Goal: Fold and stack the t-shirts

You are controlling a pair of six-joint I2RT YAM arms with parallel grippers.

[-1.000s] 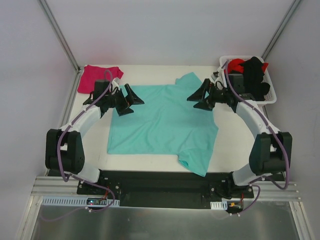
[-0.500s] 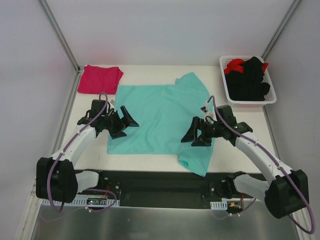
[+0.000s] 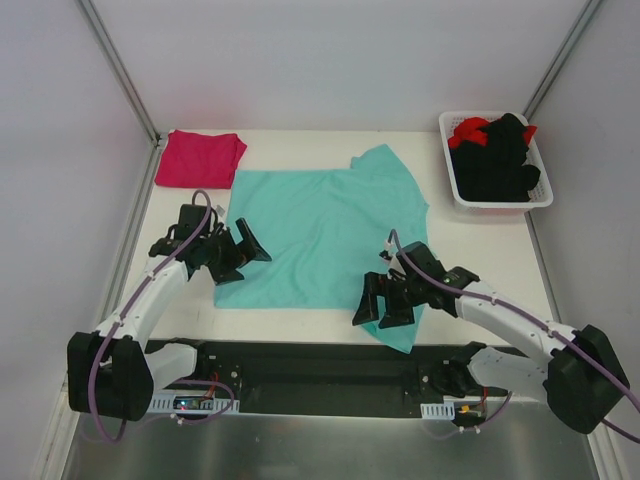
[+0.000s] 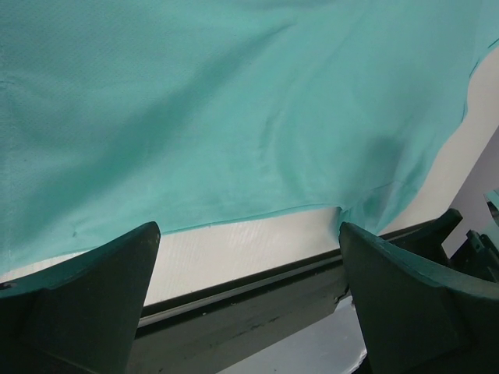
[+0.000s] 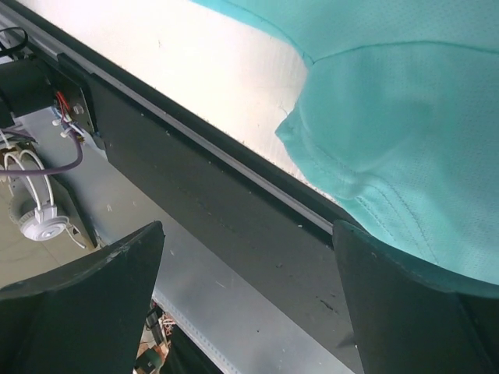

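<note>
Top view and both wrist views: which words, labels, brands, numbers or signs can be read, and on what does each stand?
No text can be read in any view.
The teal t-shirt, the pink t-shirt and the white basket show no print.
The small board at the left arm's base is too small to tell.

I've pulled both arms back toward me across the teal t-shirt (image 3: 320, 225), so my left end effector (image 3: 245, 258) is now at its near-left edge and my right end effector (image 3: 375, 312) is over the near sleeve (image 3: 397, 335).
</note>
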